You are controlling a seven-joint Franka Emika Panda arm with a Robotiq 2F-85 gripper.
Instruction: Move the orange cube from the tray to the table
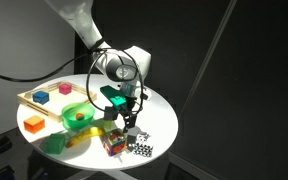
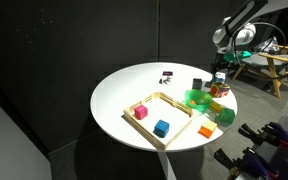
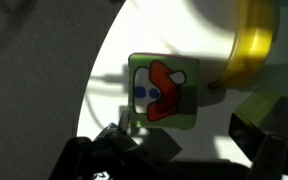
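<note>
1. Orange cube (image 1: 112, 142) sits on the table (image 1: 160, 122) toward the near edge in an exterior view. A checkered cube (image 1: 139, 150) lies just to its right. The cube is not in the tray (image 2: 176, 112), which holds only a pink cube (image 2: 141, 111) and a blue cube (image 2: 161, 127).
2. Gripper (image 1: 130, 120) hangs just above and a little beyond the cube, right of the green bowl (image 1: 90, 110). It does not touch the cube.
3. Wrist view: two dark fingers at the bottom edge, set wide, nothing between them. The cube (image 3: 164, 92) lies ahead of them on bare white top. The view is blurred, but the hand reads as spread and empty.
4. Why so, as a judgement: a free cube on the table under a spread hand fits an approach. The grasp looks still to come.
5. The spot is open top between the bowl and the checkered cube, so the fingers have room on either side.
6. Attitude: flat on one face, not tipped. The top face is pale yellow-green with a red-orange figure and two blue spots. In the wrist view its edges run nearly square to the frame, turned only slightly.
7. No long axis, since it is a cube. Any opposite pair of sides should grip alike.
8. An orange cube (image 1: 34, 123) lies well left on the table.
</note>
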